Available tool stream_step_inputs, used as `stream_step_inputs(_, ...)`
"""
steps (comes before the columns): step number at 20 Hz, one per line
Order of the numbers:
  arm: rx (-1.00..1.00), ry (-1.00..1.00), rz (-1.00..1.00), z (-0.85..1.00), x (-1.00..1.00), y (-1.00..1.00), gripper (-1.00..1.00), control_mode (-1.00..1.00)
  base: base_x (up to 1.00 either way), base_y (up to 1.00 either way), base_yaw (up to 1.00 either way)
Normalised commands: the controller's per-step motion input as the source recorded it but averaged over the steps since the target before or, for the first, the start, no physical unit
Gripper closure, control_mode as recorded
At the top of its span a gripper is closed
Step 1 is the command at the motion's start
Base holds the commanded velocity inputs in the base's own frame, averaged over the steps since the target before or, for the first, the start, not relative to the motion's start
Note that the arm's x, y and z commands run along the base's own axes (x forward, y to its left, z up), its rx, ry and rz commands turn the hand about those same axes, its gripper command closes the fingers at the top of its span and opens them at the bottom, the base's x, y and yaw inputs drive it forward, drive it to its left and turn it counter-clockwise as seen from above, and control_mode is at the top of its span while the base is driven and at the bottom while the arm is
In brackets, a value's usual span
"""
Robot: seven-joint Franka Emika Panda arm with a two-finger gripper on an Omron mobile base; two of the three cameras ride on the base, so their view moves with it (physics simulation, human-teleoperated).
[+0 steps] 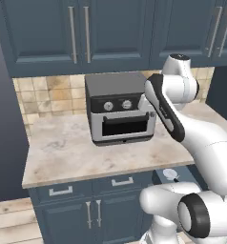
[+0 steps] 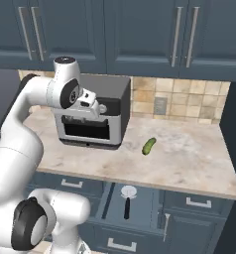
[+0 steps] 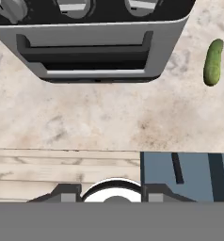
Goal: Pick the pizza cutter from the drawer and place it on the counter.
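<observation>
Holding the fingers partway apart at the bottom of the hand view, gripping nothing and touching nothing. Looking straight down from there past the front of a grey toaster oven and over the marbled tabletop, with a green pickle-like vegetable lying off to one side on the stone, well apart from the oven. Showing below the tabletop's edge a strip of wooden floor and, beside it, the pulled-out slate-blue drawer. Leaving the pizza cutter lying flat inside the drawer in the right base view, its pale round wheel pointing toward the tabletop and its thin black handle pointing outward, with nothing else recognisable in the drawer. Rising from the base, bending back over itself and reaching forward, keeping the fingers high in front of the toaster oven, above the tabletop and well above the open drawer. Catching in the right base view the whole cutter and the green vegetable on the stone to the right of the oven. Catching in the left base view little more than the wheel of the pizza cutter peeking past the white arm, below the edge of the tabletop, with the toaster oven standing against the tan tiled wall.
</observation>
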Motion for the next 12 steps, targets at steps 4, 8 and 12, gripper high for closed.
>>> stream_step_inputs(4,0.0,0.0,0.0,0.0,0.0,0.0,-1.0,1.0,0.0,0.18,-0.11)
stream_step_inputs(8,0.0,0.0,0.0,0.0,0.0,0.0,-1.0,1.0,0.0,0.52,-0.41)
stream_step_inputs(12,0.0,0.0,0.0,0.0,0.0,0.0,-1.0,1.0,0.0,0.74,-0.54)
